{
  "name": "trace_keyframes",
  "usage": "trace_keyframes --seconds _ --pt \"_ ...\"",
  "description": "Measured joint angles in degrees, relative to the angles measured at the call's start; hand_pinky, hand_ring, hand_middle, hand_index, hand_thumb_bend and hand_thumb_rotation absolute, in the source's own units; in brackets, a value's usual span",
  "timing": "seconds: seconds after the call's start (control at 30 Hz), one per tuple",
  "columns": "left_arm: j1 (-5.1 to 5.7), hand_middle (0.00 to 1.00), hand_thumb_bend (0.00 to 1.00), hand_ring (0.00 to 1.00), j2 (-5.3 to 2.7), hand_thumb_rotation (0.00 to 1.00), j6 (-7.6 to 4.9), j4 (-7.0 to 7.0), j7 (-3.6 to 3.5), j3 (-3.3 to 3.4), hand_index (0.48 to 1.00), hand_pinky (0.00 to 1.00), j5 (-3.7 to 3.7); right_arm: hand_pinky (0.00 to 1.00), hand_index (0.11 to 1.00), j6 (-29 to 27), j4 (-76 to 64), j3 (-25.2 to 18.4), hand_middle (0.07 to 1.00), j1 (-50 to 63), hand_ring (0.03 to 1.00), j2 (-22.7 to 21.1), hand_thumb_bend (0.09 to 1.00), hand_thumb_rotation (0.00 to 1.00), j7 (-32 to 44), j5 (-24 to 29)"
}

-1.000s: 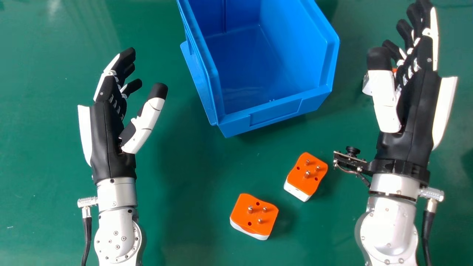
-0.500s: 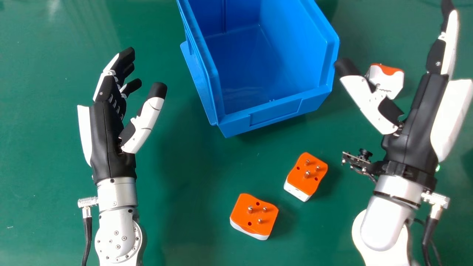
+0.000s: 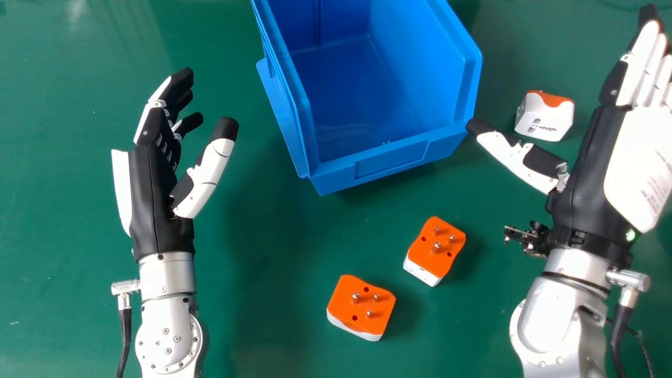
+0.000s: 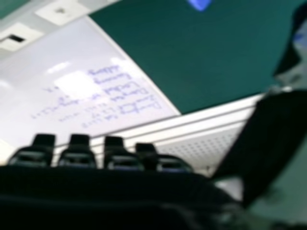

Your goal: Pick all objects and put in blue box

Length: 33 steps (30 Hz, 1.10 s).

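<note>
Sticking out at the right of the head view, our black and white right hand (image 3: 593, 173) has its fingers straight and lying close together, with the thumb spread wide and nothing pinched. The thumb tip is right by the corner of the open blue plastic box (image 3: 388, 160), though we can't tell if they touch. Between that box and our fingers sits a chunky white plastic adapter with an orange end (image 3: 543, 116), its slotted side toward us. Nearer us, past the box's front lip, we've got an orange-topped white adapter, pins up (image 3: 428, 257), and just beside it, farther left and closer, a squarish orange and white adapter (image 3: 342, 299), metal pins up too. All three are outside the box on the glossy green table (image 3: 52, 184). Way over left, our left hand (image 3: 149, 194) is relaxed, its thumb apart from lightly bent fingers, holding nothing. Our right hand view also catches a white board with blue handwriting (image 4: 43, 100).
</note>
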Motion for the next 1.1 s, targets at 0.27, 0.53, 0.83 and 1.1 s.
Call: trace_keyframes --seconds 0.27,0.53,0.83,1.1 --pt "0.05 0.86 0.76 0.87 0.02 0.51 0.00 0.00 -0.01 0.05 0.803 0.80 -0.01 1.00 1.000 5.67 -0.96 1.13 1.000 0.22 1.000 -0.64 0.875 0.29 2.49 -0.16" --pt "0.05 0.86 0.76 0.87 0.04 0.52 -0.01 0.07 0.47 0.02 0.803 0.80 0.21 0.97 1.000 11.20 -1.78 1.93 1.000 0.14 1.000 -4.06 0.860 0.31 9.20 -2.25" --pt "0.05 0.86 0.76 0.87 0.02 0.51 -0.01 0.09 0.17 0.03 0.802 0.80 -0.01 0.92 1.000 14.33 -1.48 1.82 1.000 -2.18 1.000 -10.22 0.832 0.21 16.38 -2.27" --pt "0.05 0.86 0.76 0.87 0.04 0.51 -0.02 0.09 0.30 0.14 0.801 0.80 -0.05 0.87 1.000 13.23 0.39 1.74 1.000 -5.52 1.000 -17.36 0.828 0.17 20.58 -2.01"
